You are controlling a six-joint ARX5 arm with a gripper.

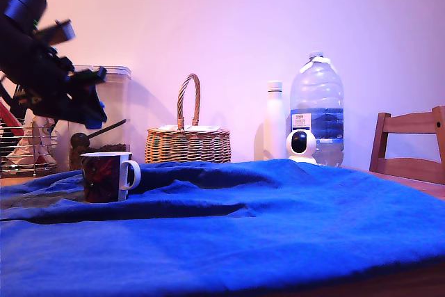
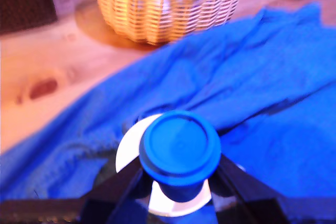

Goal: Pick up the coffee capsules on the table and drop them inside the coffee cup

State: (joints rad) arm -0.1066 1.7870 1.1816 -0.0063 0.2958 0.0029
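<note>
- One table (image 1: 292,227), draped in a wrinkled blue cloth, shows no capsule lying loose on it in either view, so the pick-up looks done.
- Arm and gripper (image 1: 94,113) hang tilted just above the mug in the exterior view, near that view's left edge.
- Mug (image 1: 106,176) stands upright on the cloth; its white rim (image 2: 128,142) shows directly beneath the capsule in the wrist view.
- Blue capsule (image 2: 180,150) is clenched between the two dark fingers (image 2: 239,179), flat rim facing the camera, not yet inside the mug.
- What remains, by my reading: let go so it drops in.
</note>
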